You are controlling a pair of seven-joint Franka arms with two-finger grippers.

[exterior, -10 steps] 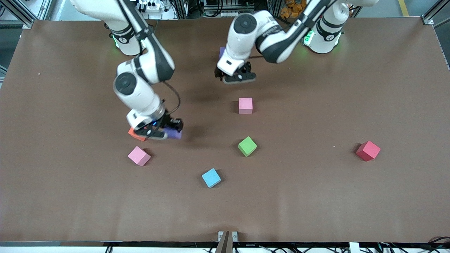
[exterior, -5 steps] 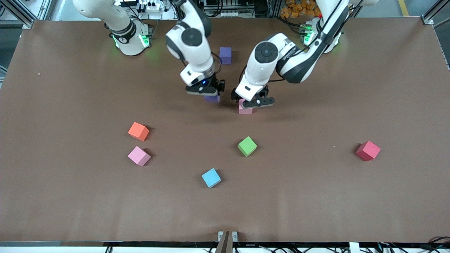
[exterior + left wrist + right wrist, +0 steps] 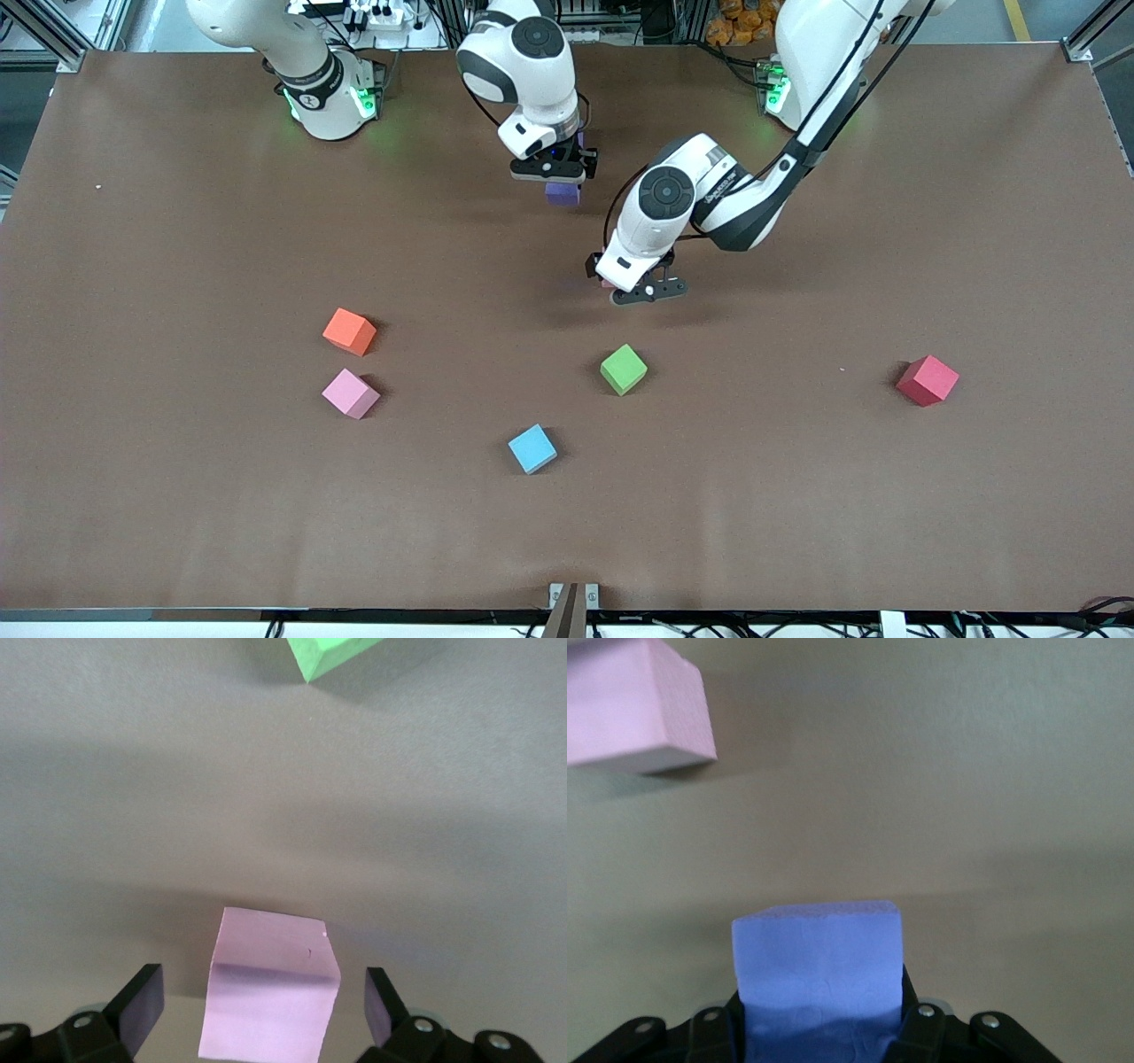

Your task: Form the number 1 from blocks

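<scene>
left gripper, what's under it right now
A pink block sits on the table directly below the left gripper, between its open fingers. From the front the gripper hides nearly all of that block.

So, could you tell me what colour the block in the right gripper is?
Purple; the block shows best in the right wrist view.

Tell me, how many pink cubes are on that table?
2. One pink cube lies beside the orange cube, nearer the front camera than it. The other pink cube sits on the table between the left hand's open fingers, mostly hidden under it in the front view.
</scene>
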